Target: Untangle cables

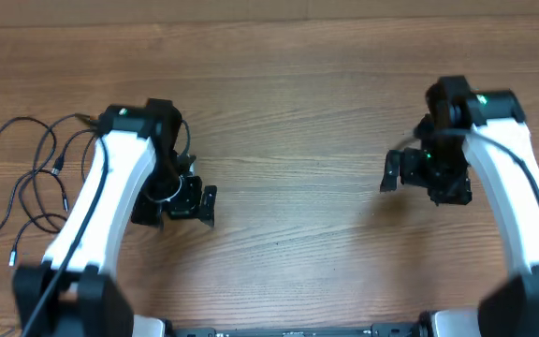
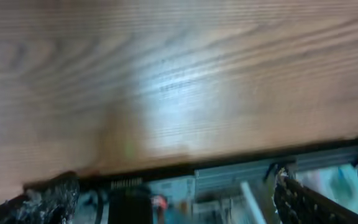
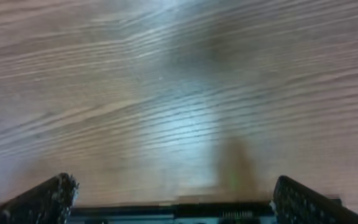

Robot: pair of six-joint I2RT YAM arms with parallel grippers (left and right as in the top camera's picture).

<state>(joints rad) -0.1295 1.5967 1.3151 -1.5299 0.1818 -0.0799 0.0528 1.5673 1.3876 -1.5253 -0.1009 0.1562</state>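
The cables lie as loose black loops with small silver plug tips at the table's left side, seen only in the overhead view. My left gripper hovers to the right of them, apart from them, open and empty. In the left wrist view its fingers frame bare wood and the table's front edge. My right gripper is far to the right, open and empty. In the right wrist view its fingers are spread wide over bare wood. No cable shows on the table in either wrist view.
The wooden table spans the view. The arms' bases and a dark rail sit at the front edge. The left arm's white link lies partly over the right side of the cable loops.
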